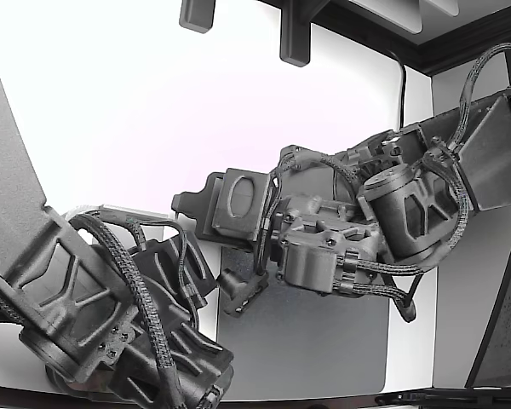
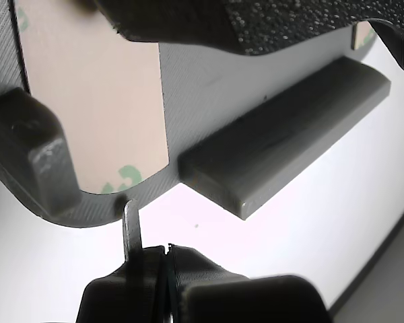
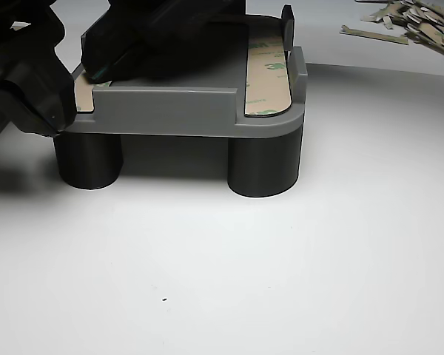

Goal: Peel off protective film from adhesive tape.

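The wrist view shows a grey plastic part [image 2: 209, 87] with a tan adhesive tape strip [image 2: 97, 94] still under its protective film, which carries green print. My gripper [image 2: 165, 254] sits just off the part's rounded edge, its jaws pressed together. A thin metal tip [image 2: 130, 225] sticks out of it and nearly touches the part's rim just off the strip's end. I see no film between the jaws. In the other view the part [image 3: 170, 111] stands on two black feet, with one strip [image 3: 268, 74] along its right side and another [image 3: 83, 92] at its left corner.
A second black gripper [image 3: 159, 29] lies over the top of the part and hides much of it. A pile of peeled film scraps [image 3: 418, 18] lies at the back right of the white table [image 3: 281, 259]. In the exterior view both arms crowd around the part [image 1: 238, 200].
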Robot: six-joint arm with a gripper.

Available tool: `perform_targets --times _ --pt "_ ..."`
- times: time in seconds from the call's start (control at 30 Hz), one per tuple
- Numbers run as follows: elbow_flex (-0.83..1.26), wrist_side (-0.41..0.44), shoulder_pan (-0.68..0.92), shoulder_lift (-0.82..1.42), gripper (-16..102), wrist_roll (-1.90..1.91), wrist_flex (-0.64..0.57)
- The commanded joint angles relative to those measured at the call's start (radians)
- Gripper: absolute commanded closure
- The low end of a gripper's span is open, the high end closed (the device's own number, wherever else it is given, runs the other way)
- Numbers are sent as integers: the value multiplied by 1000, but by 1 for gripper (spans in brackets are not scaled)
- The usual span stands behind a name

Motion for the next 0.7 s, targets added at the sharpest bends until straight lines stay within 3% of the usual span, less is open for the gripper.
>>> perform_targets --times 0.0,0.67 --pt "-35 5 -6 12 97 2 -8" --pt "-58 9 -2 -14 97 20 9"
